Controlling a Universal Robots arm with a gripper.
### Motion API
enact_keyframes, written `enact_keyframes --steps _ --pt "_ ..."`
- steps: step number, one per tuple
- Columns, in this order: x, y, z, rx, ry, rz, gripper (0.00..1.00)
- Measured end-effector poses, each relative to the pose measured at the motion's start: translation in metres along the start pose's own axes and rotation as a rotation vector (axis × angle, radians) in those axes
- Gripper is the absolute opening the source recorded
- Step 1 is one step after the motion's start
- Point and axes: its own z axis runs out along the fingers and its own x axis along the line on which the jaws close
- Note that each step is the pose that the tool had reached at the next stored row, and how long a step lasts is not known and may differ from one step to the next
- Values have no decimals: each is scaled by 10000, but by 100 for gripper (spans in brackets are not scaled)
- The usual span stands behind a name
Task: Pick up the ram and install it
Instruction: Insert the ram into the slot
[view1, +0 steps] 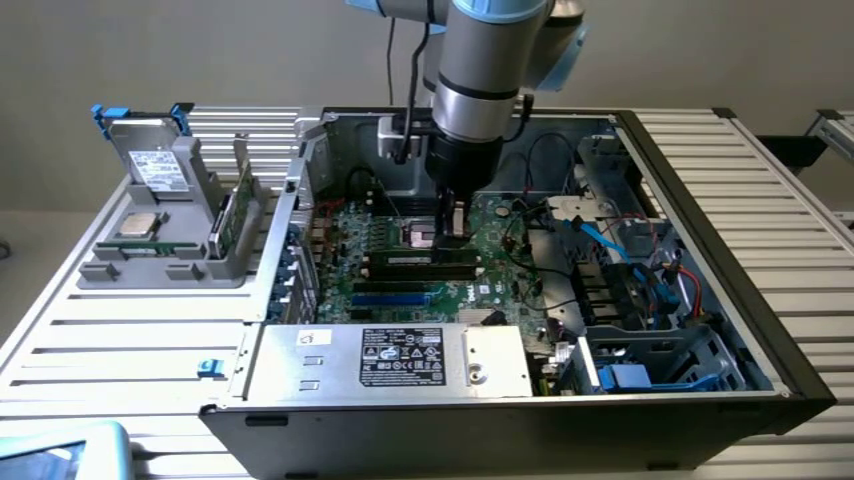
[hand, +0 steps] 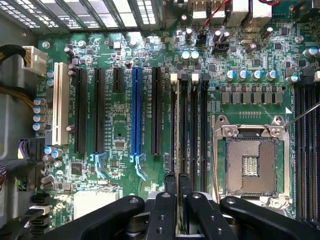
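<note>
I have the arm (view1: 487, 70) reaching down into the open computer case (view1: 534, 440), which lies on the slatted counter (view1: 120, 340). The fingers (hand: 170, 184) sit narrow, pinching the ram (hand: 178, 130). From the wrist I see it edge-on, lined along the black memory slots (hand: 194, 125) just beside the empty processor socket (hand: 250, 165). I cannot tell whether it is seated. A grey holder (view1: 147, 270) stands on the counter at the exterior view's left.
</note>
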Motion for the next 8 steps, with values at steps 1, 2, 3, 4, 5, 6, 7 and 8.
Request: enact_keyframes --steps 1,2,3,4,5,6,7,8 --pt "7 0 0 -14 -2 -1 15" --pt "13 0 1 -20 -3 -1 15" --pt "14 0 1 -25 -3 -1 15" --pt "14 0 1 -32 -2 0 15" --pt "14 0 0 -36 -2 -1 15" --pt "15 0 1 -45 -3 -2 15" --pt "15 0 1 -56 -2 -4 15" --pt "15 0 1 -66 -2 -4 15"
